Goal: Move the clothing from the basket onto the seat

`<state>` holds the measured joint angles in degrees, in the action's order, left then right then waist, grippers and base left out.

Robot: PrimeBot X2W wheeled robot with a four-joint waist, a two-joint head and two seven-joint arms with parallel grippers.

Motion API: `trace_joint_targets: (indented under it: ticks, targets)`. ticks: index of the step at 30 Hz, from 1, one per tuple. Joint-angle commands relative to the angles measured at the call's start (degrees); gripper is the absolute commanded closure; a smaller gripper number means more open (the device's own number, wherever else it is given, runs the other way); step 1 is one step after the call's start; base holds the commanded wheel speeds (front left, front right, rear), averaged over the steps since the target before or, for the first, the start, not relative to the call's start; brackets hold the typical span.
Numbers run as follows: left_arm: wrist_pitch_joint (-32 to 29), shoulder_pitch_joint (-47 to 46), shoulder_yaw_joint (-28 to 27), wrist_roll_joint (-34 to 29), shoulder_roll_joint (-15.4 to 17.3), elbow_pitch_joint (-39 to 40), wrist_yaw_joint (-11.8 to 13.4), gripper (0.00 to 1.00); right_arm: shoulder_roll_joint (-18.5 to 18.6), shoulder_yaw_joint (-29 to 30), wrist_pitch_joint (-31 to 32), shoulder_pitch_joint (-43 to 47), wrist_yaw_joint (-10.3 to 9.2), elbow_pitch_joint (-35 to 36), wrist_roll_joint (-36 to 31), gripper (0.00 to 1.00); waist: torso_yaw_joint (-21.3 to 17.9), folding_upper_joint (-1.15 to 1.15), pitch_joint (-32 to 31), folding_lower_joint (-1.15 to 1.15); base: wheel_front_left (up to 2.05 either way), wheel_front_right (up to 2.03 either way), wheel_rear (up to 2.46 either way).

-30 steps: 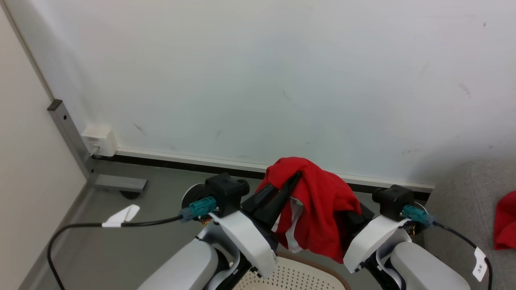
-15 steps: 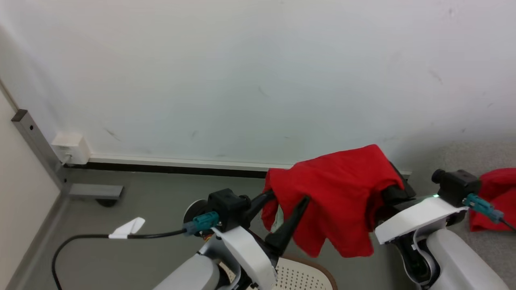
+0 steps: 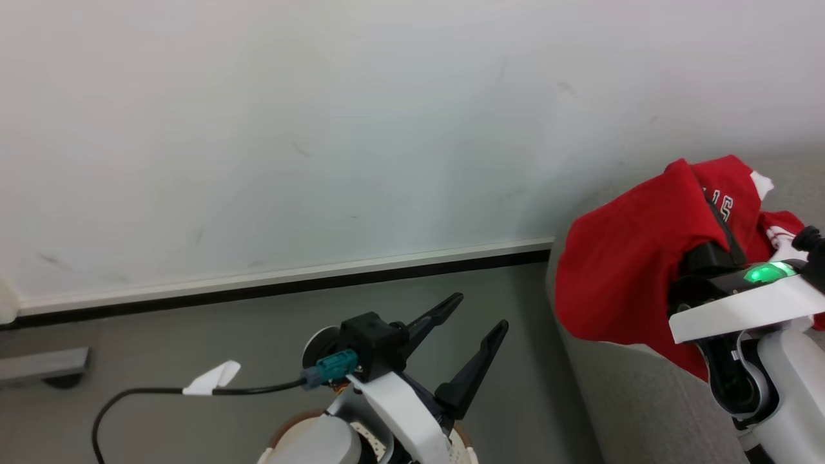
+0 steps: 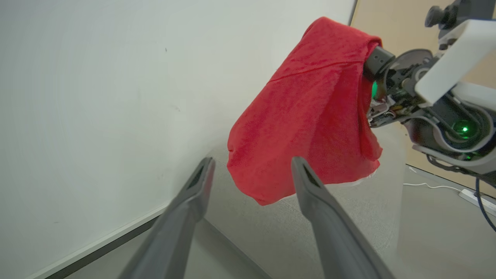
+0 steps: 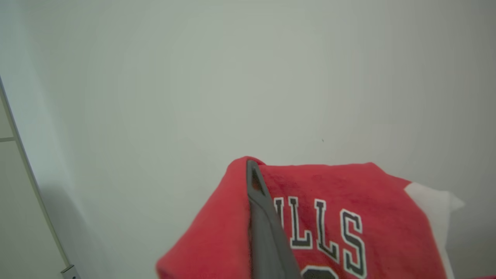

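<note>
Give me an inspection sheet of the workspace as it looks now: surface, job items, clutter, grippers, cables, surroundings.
Surface: grey floor; grey sofa at the right.
Job's things: red garment draped over the right gripper, hanging above the sofa's corner; basket rim just shows under the left arm.
Clutter: nothing seen.
Grippers: left gripper open and empty; right gripper shut on the red garment.
Cables: black cable with a white tag runs from the left wrist; white cable lies on the floor in the left wrist view.
Surroundings: white wall, dark baseboard, grey metal foot at the left.
</note>
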<state>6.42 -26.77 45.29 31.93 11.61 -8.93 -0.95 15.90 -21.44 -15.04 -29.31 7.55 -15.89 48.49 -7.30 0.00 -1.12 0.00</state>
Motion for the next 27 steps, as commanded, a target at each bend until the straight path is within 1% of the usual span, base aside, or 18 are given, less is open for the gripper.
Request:
trace_joint_targets:
  ticks: [1,8,13,16,19,24,27]
  targets:
    - [0.6,-0.4,0.0,-0.7,0.0,-0.2,0.0,0.00,0.8,0.4,-0.2,-0.3,-0.13,0.9,0.4,1.00,-5.1,0.00,1.0,0.00,0.00,0.00,0.00]
    - [1.4,-1.8,0.4,-1.9,0.1,-1.0,0.1,0.00,3.6,1.8,-0.2,1.0,-0.13,3.3,0.2,1.00,-13.6,0.00,2.3,0.00,0.00,0.00,0.00]
    - [2.0,-2.7,1.0,-2.9,0.6,-1.5,-0.1,0.00,4.4,3.9,-0.2,3.2,-0.13,4.8,0.1,1.00,-18.4,0.00,3.2,0.00,0.00,0.00,0.00]
    - [2.7,-3.0,1.3,-3.6,1.0,-1.9,-0.2,0.00,3.8,6.6,-0.2,5.3,-0.13,6.2,0.1,1.00,-20.7,0.00,3.6,0.00,0.00,0.00,0.00]
    - [2.8,-3.3,1.6,-3.8,1.0,-2.4,-0.3,0.00,3.0,9.0,-0.2,7.4,-0.13,7.6,-0.2,1.00,-22.3,0.00,4.1,0.00,0.00,0.00,0.00]
    - [2.9,-4.3,2.4,-4.0,0.7,-3.6,-1.0,0.00,2.5,11.3,-0.2,10.2,-0.13,9.6,-1.2,1.00,-22.9,0.00,5.1,0.00,0.00,0.00,0.00]
    - [3.2,-4.8,2.6,-4.0,0.4,-4.4,-1.3,0.00,2.3,11.7,-0.2,10.8,-0.13,10.1,-1.4,1.00,-23.0,0.00,5.5,0.00,0.00,0.00,0.00]
